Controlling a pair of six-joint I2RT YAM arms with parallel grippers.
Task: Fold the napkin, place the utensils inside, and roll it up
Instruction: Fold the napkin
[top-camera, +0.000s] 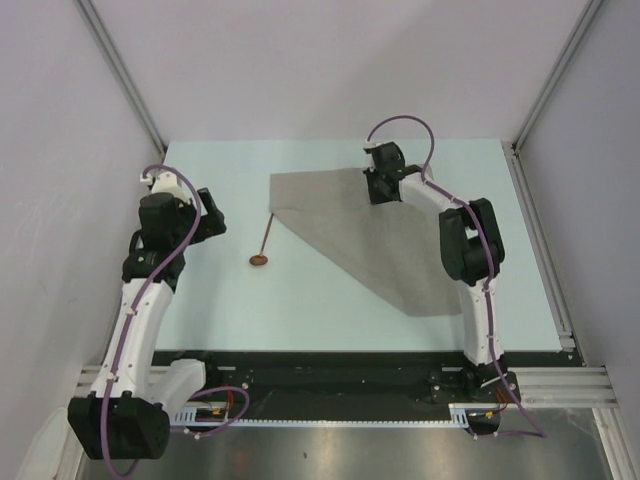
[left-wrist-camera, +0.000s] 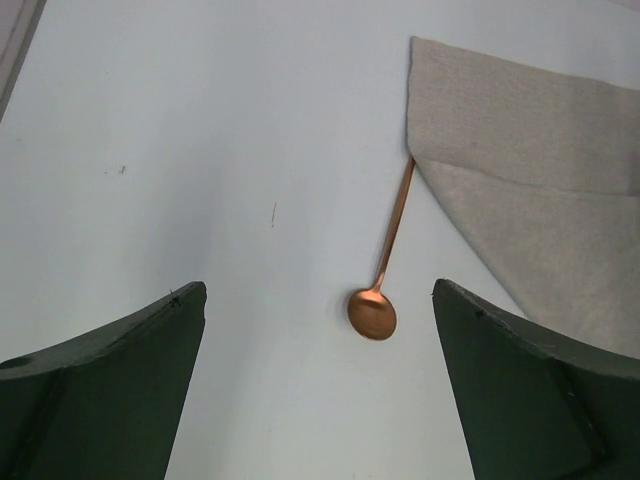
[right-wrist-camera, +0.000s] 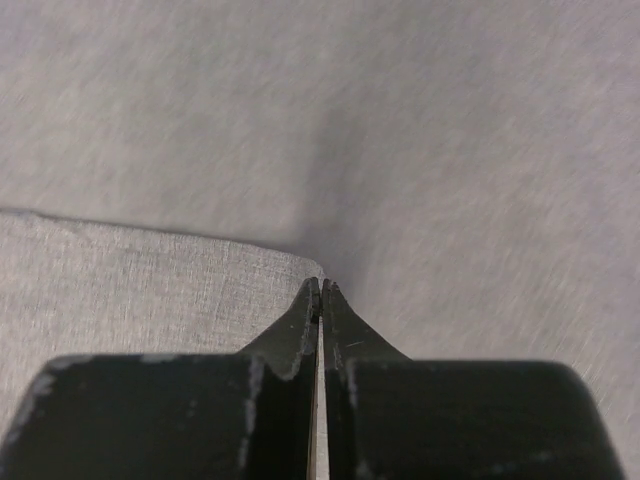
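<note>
The right gripper (right-wrist-camera: 320, 290) is pinching the corner of the napkin's (top-camera: 350, 220) upper layer, with its jaws pressed together on the cloth. In the top view it is working at the far edge of the napkin, which is lying spread on the table (top-camera: 220, 300) right of centre and tapering to a point toward 5 o'clock. The fold looks partly made, not finished.

The left gripper (left-wrist-camera: 318, 300) is hanging with its jaws wide apart and nothing between them. The spoon (left-wrist-camera: 385, 250) is lying flat on the table at about 4 o'clock from it in the top view, near but not touching. In the left wrist view it is sitting ahead of the fingers, a little toward the right one. Its long axis is running from 7 o'clock at the bowl to 1 o'clock at the handle tip. That tip is meeting the napkin's left edge; whether it is tucked under the cloth cannot be told.

The left arm is plainly the nearer one for the spoon. A pickup would likely mean closing across the thin handle, at right angles to that 1-to-7 line.
</note>
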